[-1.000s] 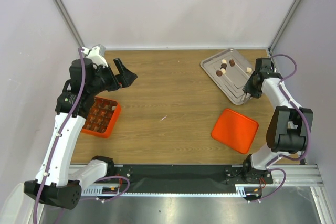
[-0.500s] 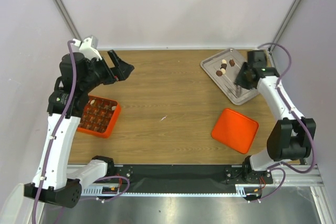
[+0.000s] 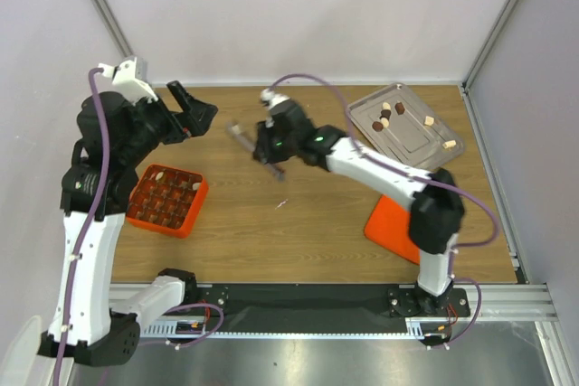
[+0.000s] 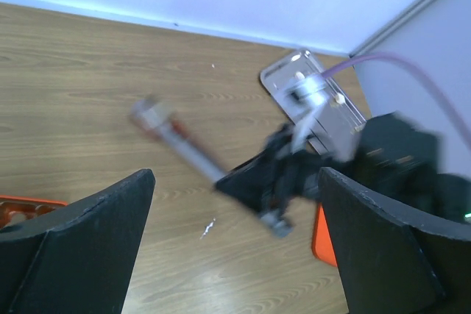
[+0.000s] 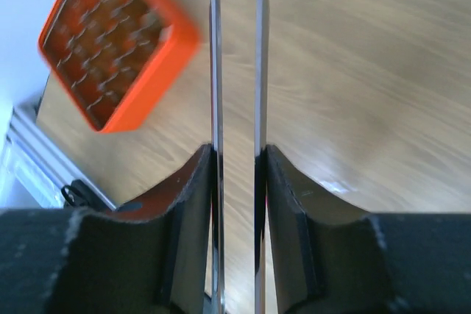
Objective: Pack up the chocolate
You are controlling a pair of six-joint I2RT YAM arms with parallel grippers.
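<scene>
Several brown and cream pieces of chocolate [image 3: 386,115] lie on the metal tray [image 3: 412,144] at the back right. More chocolate fills cells of the orange gridded box [image 3: 168,200] at the left. My right gripper [image 3: 271,146] reaches across to the table's middle-left, shut on thin metal tongs [image 3: 237,132]. In the right wrist view the tongs' two blades [image 5: 215,49] run between the fingers [image 5: 188,204], with nothing seen between them. That gripper [image 5: 237,156] points toward the box [image 5: 118,42]. My left gripper [image 3: 194,106] hangs open above the back left, empty [image 4: 235,174].
An orange lid [image 3: 403,223] lies flat at the right front, partly under the right arm. The left wrist view shows the right gripper [image 4: 287,174], the blurred tongs [image 4: 184,141] and the tray [image 4: 309,101]. A small white speck [image 3: 280,204] marks the wood.
The right arm has swung from the tray far to the left with the tongs in its grip. The left arm has pulled up and back to the left.
</scene>
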